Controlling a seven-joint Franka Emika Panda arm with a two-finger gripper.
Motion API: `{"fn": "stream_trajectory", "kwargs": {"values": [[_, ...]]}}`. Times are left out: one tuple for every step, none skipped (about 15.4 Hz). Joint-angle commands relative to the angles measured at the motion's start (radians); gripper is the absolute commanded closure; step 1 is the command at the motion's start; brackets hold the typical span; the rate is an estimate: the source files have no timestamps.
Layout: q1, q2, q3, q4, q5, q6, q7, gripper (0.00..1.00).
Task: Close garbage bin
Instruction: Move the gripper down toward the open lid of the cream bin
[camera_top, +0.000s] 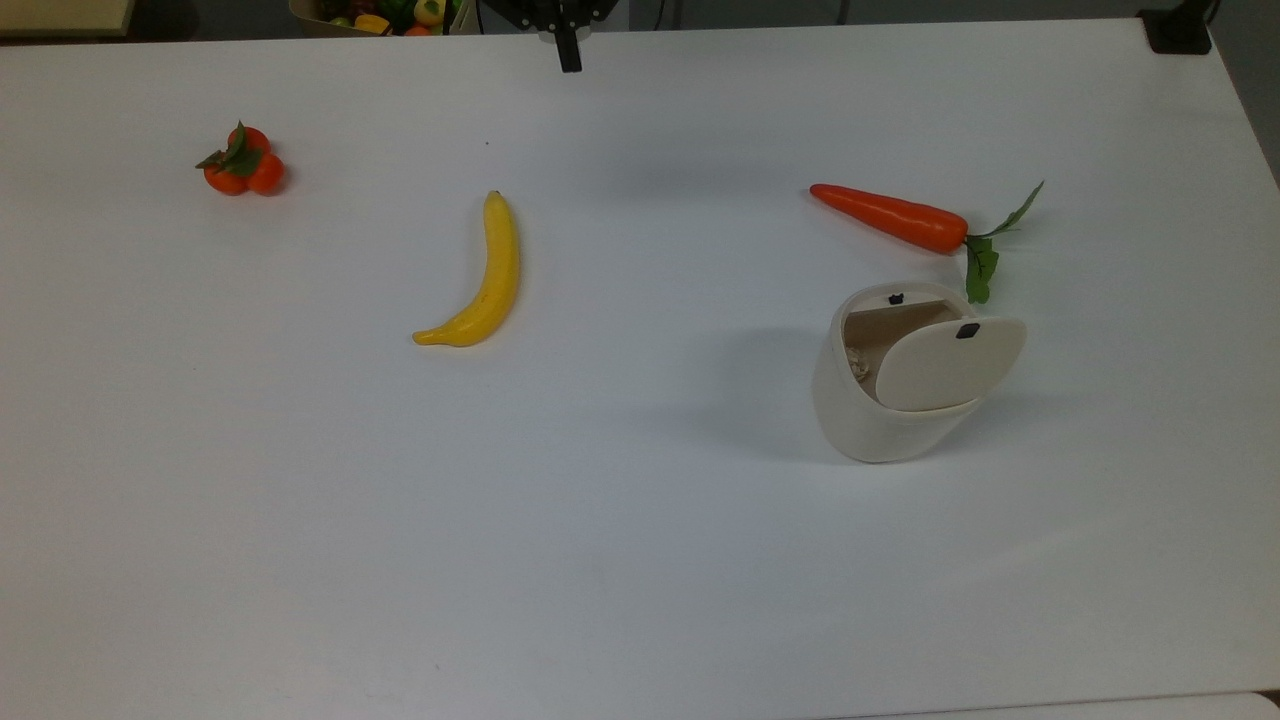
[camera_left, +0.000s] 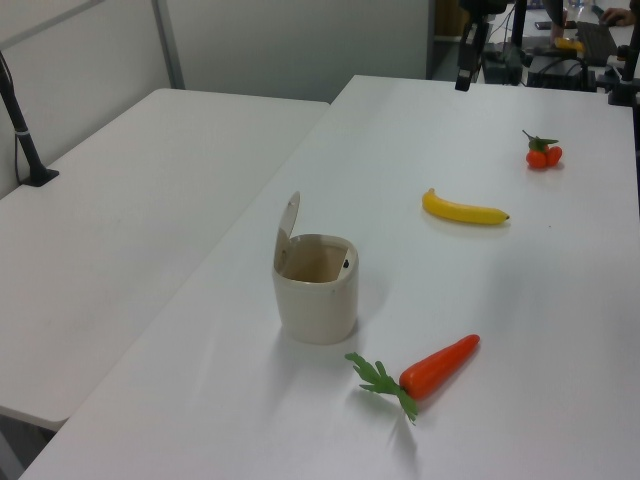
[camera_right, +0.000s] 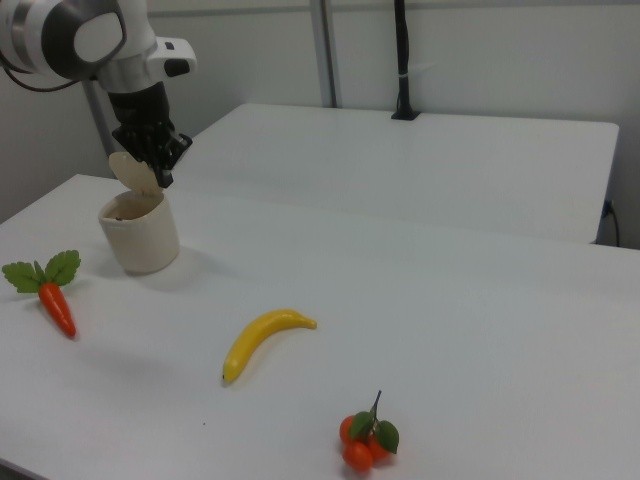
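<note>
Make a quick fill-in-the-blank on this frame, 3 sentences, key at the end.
1. The garbage bin has its lid ____.
2. The fruit lying between the tomatoes and the bin in the top view is a ____.
3. The gripper has its fingers ____.

Missing words: open; banana; shut

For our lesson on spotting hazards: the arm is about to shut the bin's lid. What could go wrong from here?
1. The bin is small and stands loose on the table; a sideways push on the raised lid might tip or slide it.
2. The carrot lies close beside the bin, so a low approach by the gripper could knock it.
</note>
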Motion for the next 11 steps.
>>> {"fn": "stream_trajectory", "kwargs": {"values": [[0.017, 0.002, -0.001, -0.007, 0.07, 0.048, -0.015, 1.0], [0.037, 0.01, 0.0, -0.007, 0.073, 0.063, -0.009, 1.0], [0.054, 0.016, 0.001, -0.006, 0.074, 0.082, -0.007, 1.0], [0.062, 0.028, 0.003, -0.004, 0.076, 0.111, -0.006, 1.0], [0.074, 0.037, 0.003, 0.0, 0.077, 0.144, 0.002, 1.0], [0.092, 0.051, 0.004, 0.016, 0.082, 0.175, 0.028, 1.0], [0.108, 0.074, 0.004, 0.031, 0.082, 0.204, 0.064, 1.0], [0.12, 0.094, 0.004, 0.045, 0.079, 0.238, 0.094, 1.0], [0.131, 0.111, 0.006, 0.052, 0.079, 0.281, 0.115, 1.0], [0.14, 0.125, 0.013, 0.054, 0.077, 0.336, 0.123, 1.0], [0.141, 0.137, 0.032, 0.054, 0.077, 0.397, 0.129, 1.0]]}}
